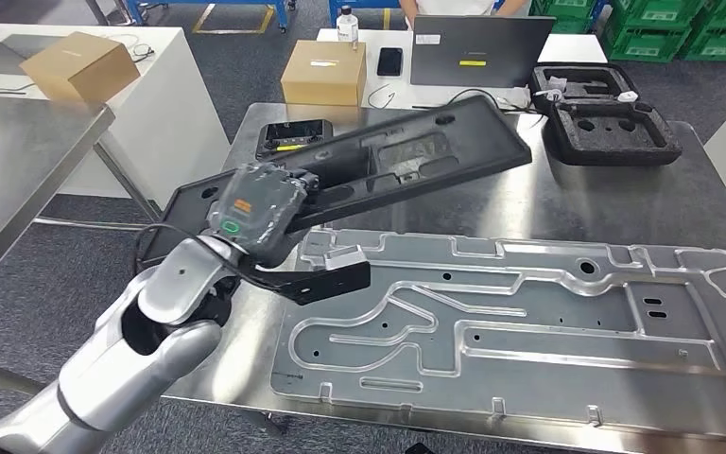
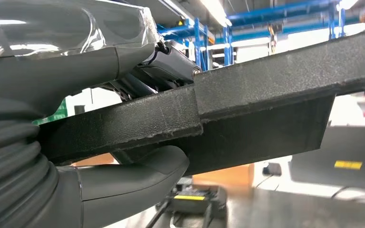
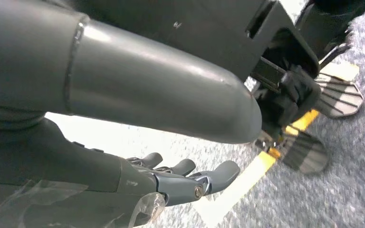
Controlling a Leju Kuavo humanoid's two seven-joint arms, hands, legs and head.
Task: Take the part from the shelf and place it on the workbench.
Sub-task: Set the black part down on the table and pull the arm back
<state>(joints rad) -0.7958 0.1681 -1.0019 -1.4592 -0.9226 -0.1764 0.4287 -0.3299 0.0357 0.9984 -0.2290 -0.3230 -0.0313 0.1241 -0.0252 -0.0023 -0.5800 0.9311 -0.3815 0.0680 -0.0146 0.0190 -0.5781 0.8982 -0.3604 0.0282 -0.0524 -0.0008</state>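
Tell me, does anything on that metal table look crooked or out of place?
The long black part is askew: the left hand holds it tilted above the workbench, not yet laid down. Nothing looks spilled or broken.

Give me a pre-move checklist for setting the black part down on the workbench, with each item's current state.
1. Left robot hand holds the long black part: ok; in the left wrist view the thumb sits under it.
2. Part above the steel workbench: ok.
3. Part level: not ok, it tilts.
4. Set-down area free: not ok; the grey metal plate fills the near side, with a foam case and a black device farther back.
5. Right robot hand holds nothing: ok, fingers apart over the floor.
6. Grip firmness: cannot tell.
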